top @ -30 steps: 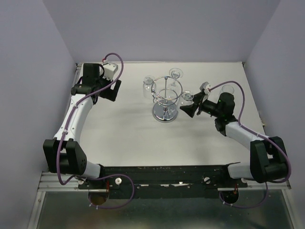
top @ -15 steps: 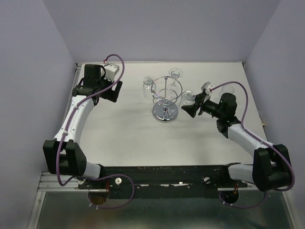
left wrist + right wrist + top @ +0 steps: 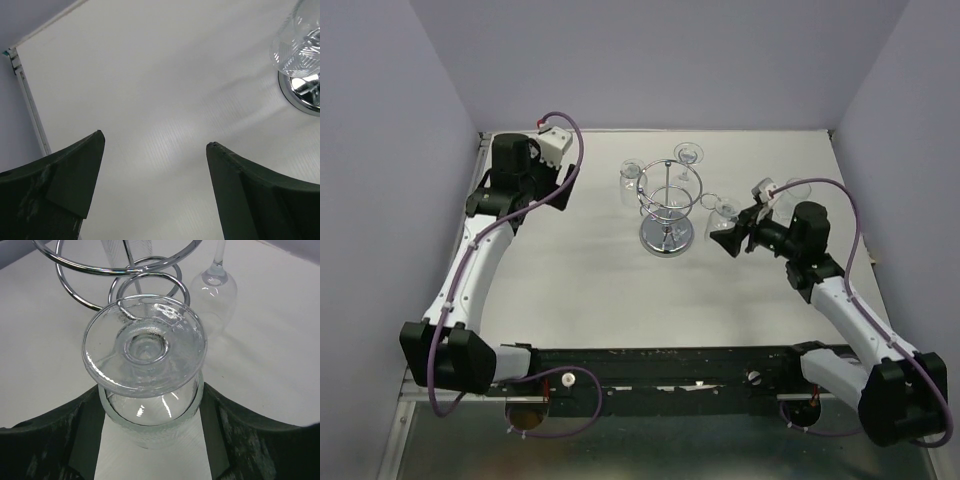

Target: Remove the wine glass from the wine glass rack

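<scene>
Left hand (image 3: pixel 558 190): I see it at the rack's 9 o'clock, well apart from it. In its wrist view the left hand (image 3: pixel 155 142) has its fingers spread wide over bare worktop (image 3: pixel 590 275), nothing between them.

Rack (image 3: pixel 670 200): it stands upright on its round base (image 3: pixel 666 236) near the middle of the worktop. A second glass (image 3: pixel 631 176) hangs upside down at its 10 o'clock and a third glass (image 3: pixel 689 154) at its 12 o'clock.

Wine glass (image 3: pixel 725 208): it sits upside down at the rack's 3 o'clock, just outside the ring. In the right wrist view its foot (image 3: pixel 145 347) overlaps a small loop (image 3: pixel 150 282) of the rack. I cannot tell whether they touch.

Right hand (image 3: pixel 730 238): it is clamped on the wine glass, one finger (image 3: pixel 65 435) against each side of the bowl.
</scene>
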